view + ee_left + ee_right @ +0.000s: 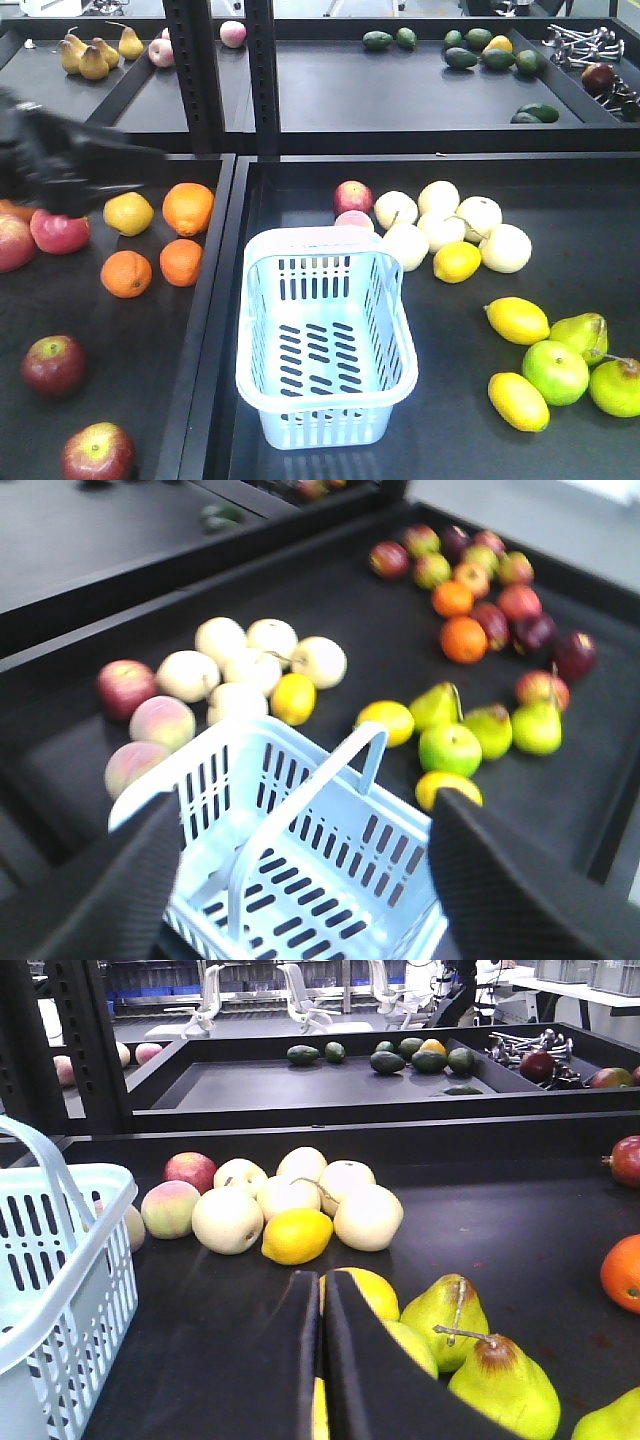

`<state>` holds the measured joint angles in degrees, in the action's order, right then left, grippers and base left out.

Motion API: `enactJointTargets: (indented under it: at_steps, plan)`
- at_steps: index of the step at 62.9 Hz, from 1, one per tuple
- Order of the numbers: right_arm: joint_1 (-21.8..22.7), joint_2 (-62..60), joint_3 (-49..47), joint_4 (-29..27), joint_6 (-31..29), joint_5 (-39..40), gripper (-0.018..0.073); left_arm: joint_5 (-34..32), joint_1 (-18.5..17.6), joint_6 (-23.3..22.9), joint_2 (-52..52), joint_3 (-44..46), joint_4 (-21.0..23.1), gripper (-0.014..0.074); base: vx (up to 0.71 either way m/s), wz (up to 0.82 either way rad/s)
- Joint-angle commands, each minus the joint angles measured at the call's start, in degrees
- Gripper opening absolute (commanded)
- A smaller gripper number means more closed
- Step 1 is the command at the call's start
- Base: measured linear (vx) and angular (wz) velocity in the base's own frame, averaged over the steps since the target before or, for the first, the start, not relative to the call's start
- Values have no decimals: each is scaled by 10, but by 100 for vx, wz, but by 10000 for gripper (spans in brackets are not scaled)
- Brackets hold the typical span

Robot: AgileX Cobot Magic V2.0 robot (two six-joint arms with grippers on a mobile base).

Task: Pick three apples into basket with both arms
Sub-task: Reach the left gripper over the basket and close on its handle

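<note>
Two dark red apples (53,365) (97,452) lie at the near left of the left tray. A third red apple (352,196) lies behind the basket (325,340), which is pale blue-white, empty and stands in the right tray. My left arm (55,165) is a blurred black mass above the left tray's far left. My left gripper (300,880) is open and empty, and its view shows the basket (300,830) between the fingers (100,890). My right gripper (322,1285) is shut and empty, low over the tray, right of the basket (60,1260).
Oranges (188,207), a yellow fruit (128,213) and brighter red apples (60,232) lie near my left arm. Pale round fruit (440,225), lemons (517,320) and green pears (580,335) fill the right tray. A black post (200,75) stands behind. A lemon (365,1295) and pears (500,1380) crowd my right gripper.
</note>
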<state>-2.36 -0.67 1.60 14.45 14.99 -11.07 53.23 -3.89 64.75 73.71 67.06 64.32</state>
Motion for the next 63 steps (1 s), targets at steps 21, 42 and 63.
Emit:
enactJointTargets:
  at_steps: [21,42,63]
  plan:
    - [4,-8,7,7,-4,41,-4,-41,-138,57,174,165,-148,552,0,0]
    - [4,-8,7,7,-4,41,-4,-75,-160,59,235,178,-171,552,0,0]
    - [4,-8,7,7,-4,39,-4,-86,-160,87,276,178,-171,552,0,0]
